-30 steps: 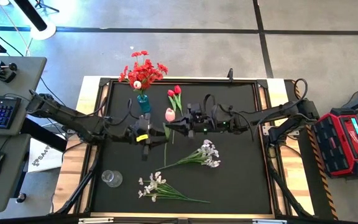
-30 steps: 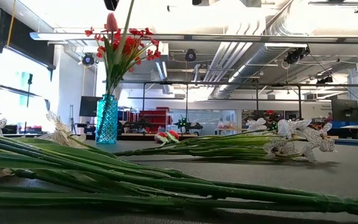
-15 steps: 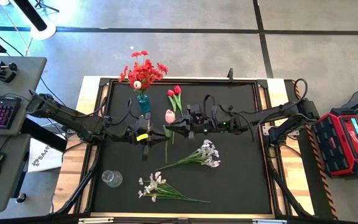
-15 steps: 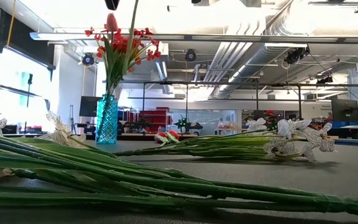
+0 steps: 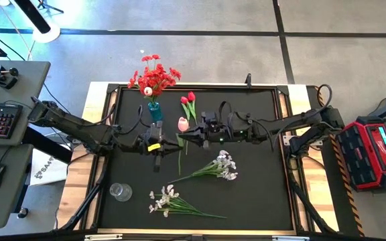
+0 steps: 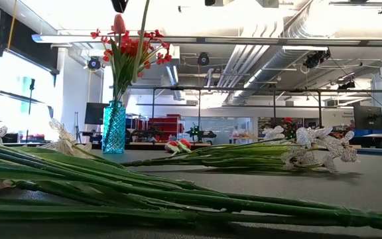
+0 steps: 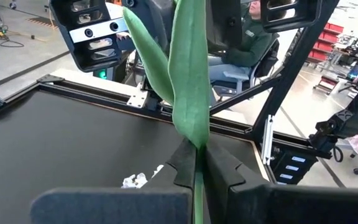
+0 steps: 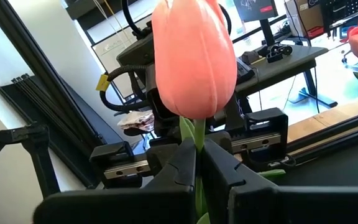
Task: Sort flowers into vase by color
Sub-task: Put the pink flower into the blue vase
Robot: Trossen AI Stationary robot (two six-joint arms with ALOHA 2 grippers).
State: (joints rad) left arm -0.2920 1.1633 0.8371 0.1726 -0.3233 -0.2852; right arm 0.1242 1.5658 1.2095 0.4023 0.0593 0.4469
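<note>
- Fingers [image 7: 188,163] of the left gripper [image 5: 158,148] are pressed together on the green stem of the pink tulip [image 5: 183,123], low on the stalk; leaves rise between them.
- Right gripper [image 5: 187,136] fingers [image 8: 182,163] are clamped on the same stem just under the bloom, so both arms hold one flower mid-surface.
- Blue vase [image 5: 155,111] stands near the far edge, just beyond the left gripper, holding red blooms [image 5: 154,75].
- Two red tulips [image 5: 190,99] lie beside the vase, near the far rim of the surface [image 5: 260,187].
- Two white sprays [image 5: 224,165] [image 5: 164,199] lie on the near half; an empty clear glass [image 5: 119,192] sits by the near-left edge.
- Open black mat lies right of the sprays and along the right edge.
- Low view shows vase, red blooms and the sprays' stems in the foreground, but no grippers.
- Only the wrist views show the grips closely; the left one also shows a seated person beyond the surface.
</note>
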